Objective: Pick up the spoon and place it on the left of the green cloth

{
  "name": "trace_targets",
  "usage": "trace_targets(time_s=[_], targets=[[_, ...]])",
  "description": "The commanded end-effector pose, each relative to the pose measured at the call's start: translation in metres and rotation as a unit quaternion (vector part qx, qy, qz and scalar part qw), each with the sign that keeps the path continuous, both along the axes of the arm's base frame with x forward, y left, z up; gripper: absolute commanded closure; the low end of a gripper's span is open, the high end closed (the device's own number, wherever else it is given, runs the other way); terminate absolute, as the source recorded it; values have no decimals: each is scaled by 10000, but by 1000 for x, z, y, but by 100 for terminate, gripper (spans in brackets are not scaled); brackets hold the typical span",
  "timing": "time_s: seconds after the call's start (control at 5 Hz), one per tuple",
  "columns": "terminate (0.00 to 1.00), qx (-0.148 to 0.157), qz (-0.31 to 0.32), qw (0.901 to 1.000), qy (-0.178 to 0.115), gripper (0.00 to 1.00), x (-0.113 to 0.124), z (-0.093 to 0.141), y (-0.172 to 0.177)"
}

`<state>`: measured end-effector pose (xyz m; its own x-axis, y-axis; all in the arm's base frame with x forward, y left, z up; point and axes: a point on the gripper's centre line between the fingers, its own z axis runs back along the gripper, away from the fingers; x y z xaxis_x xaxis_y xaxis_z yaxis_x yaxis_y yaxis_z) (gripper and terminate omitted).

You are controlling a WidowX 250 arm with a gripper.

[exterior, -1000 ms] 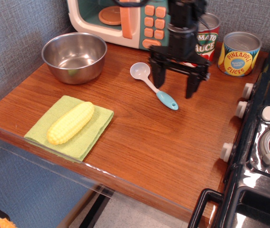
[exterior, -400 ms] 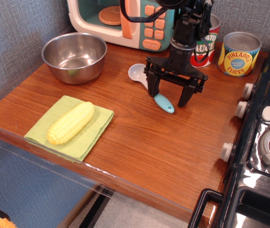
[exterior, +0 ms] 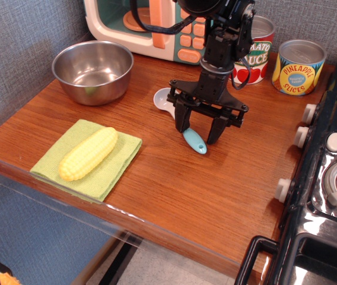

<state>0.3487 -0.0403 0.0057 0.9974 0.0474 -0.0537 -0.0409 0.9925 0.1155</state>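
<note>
observation.image: pincer (exterior: 199, 132) spread, straddling spoon (exterior: 193, 140) on surface (exterior: 228, 178). Best centred over stem, lowered, then pressed together squarely.

1. Wooden tabletop (exterior: 174, 178): brown, glossy, grain running lengthwise; clear edge strip along the near side.
2. Wall (exterior: 14, 53): grey textured covering, left and far.
3. Toy stove (exterior: 328, 178): black, at right; white knobs, grey burners.
4. Floor (exterior: 156, 267): pale grey, visible below the near edge.
</note>
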Motion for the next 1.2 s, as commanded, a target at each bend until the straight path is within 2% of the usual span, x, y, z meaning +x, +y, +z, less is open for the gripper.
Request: trace_targets(time_s=[0.0, 0.2, 0.6, 0.8, 1.0], targets=[[0, -34, -154, 9998, -105, 0, -13, 14, 5], [0, -106, -188, 9995, -235, 0, -20, 26, 9], [0, -327, -141, 9922, -1193, 0, -41, 76, 18], [0, -344, -62, 9927, -1152, 0, -51, 79, 23], [0, -332, 16, 9962, -801, 0, -61, 56, 22]])
